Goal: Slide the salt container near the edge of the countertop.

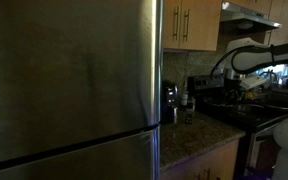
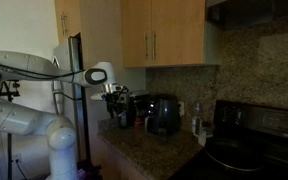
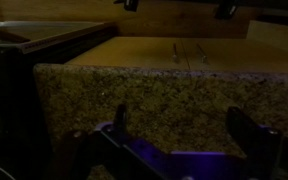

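My gripper (image 3: 184, 132) is open and empty, with its two dark fingers spread wide in front of speckled granite (image 3: 154, 100). In an exterior view the gripper (image 2: 114, 98) hangs over the left end of the countertop (image 2: 149, 150), close to a shiny steel canister (image 2: 124, 112). A small pale container (image 2: 196, 122), which may be the salt container, stands further along near the stove, apart from the gripper. A small pale thing (image 1: 184, 100) beside the steel canister (image 1: 170, 100) is too small to identify. The salt container is out of the wrist view.
A big steel refrigerator (image 1: 69, 85) fills the near side. A black appliance (image 2: 162, 115) stands against the granite backsplash. The black stove top (image 2: 249, 155) lies beyond the counter. Wooden upper cabinets (image 2: 164, 35) hang overhead. The white arm (image 1: 254, 55) reaches in from above.
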`<state>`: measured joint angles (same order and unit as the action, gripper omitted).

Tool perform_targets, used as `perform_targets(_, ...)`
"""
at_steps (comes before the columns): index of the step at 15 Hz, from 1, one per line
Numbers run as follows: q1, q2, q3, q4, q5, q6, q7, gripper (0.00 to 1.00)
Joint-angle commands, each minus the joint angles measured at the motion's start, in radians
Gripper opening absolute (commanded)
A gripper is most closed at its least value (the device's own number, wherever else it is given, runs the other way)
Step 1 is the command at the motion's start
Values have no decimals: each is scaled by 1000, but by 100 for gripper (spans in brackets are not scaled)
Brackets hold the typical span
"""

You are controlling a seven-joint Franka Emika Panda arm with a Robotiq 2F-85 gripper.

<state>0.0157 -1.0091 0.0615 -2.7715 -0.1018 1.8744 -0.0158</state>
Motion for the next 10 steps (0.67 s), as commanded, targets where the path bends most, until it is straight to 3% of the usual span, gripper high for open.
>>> perform_targets(1, 7, 1, -5, 2, -5, -3, 5, 100)
perform_targets(4, -19, -14, 21, -3, 91, -52, 191, 100)
perform_targets(5, -63, -80, -49, 99, 69, -220, 154, 100)
perform_targets(9, -184, -16, -179, 291, 25, -383, 178, 100)
perform_targets(10, -141, -59, -130, 193, 38, -301, 170, 100)
